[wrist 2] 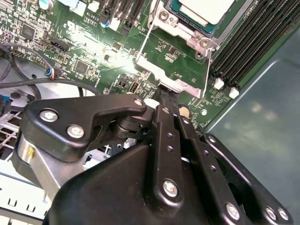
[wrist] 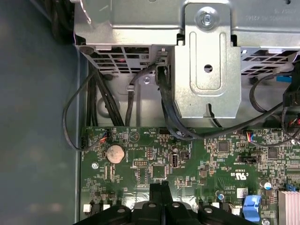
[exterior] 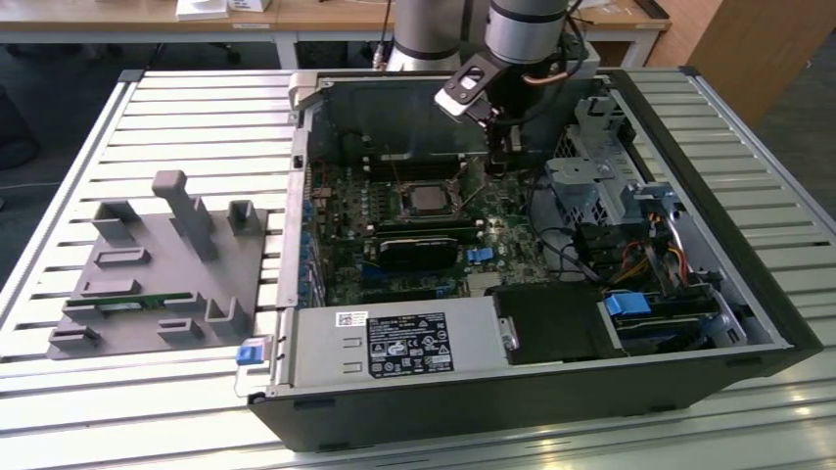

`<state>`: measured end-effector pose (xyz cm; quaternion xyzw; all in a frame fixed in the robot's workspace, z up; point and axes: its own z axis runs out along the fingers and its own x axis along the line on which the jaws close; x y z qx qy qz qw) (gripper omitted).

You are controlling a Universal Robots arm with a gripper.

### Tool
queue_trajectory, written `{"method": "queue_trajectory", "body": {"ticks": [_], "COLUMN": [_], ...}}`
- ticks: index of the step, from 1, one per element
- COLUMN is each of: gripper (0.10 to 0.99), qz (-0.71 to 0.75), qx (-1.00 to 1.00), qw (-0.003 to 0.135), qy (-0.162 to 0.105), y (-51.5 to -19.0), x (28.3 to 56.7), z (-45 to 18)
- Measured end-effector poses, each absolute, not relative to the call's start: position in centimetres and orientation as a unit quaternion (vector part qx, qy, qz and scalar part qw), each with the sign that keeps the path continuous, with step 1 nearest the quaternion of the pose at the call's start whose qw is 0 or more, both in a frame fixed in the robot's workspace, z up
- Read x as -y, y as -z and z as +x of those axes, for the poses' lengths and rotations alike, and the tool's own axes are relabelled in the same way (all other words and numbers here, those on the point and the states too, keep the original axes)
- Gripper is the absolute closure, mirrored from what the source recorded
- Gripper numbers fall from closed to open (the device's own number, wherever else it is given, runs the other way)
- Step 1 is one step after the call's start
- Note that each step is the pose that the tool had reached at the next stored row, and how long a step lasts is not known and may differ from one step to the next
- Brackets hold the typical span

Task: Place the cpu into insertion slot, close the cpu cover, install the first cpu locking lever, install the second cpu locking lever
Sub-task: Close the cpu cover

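Pincer (wrist 2: pixel 165 97), fingers pressed together w/ nothing pinched, tip at cover (wrist 2: pixel 174 70) edge. Cpu (wrist 2: pixel 206 8) lies seated in insertion slot, on board (wrist 2: pixel 93 61). Judged: first-lever step in hand, cover approx. down; calls for firm push on thin lever (wrist 2: pixel 143 42) w/o slipping.

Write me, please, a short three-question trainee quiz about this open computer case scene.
1. True or false: the gripper is carrying the cpu.
2. In the exterior view, on which side of the cpu does the gripper hang? A) left B) right
3. Which long black parts run beside the cpu in the second wrist view?
Key: 1 false. 2 B. 3 the memory slots.
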<state>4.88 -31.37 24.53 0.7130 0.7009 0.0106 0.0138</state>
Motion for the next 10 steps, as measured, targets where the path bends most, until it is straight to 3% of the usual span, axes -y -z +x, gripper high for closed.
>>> {"method": "queue_trajectory", "body": {"ticks": [10], "gripper": [0.98], "qz": [0.713], "qx": [-0.701], "qw": [0.014], "qy": [-0.011], "y": [-24.53], "x": [31.36], "z": [3.99]}}
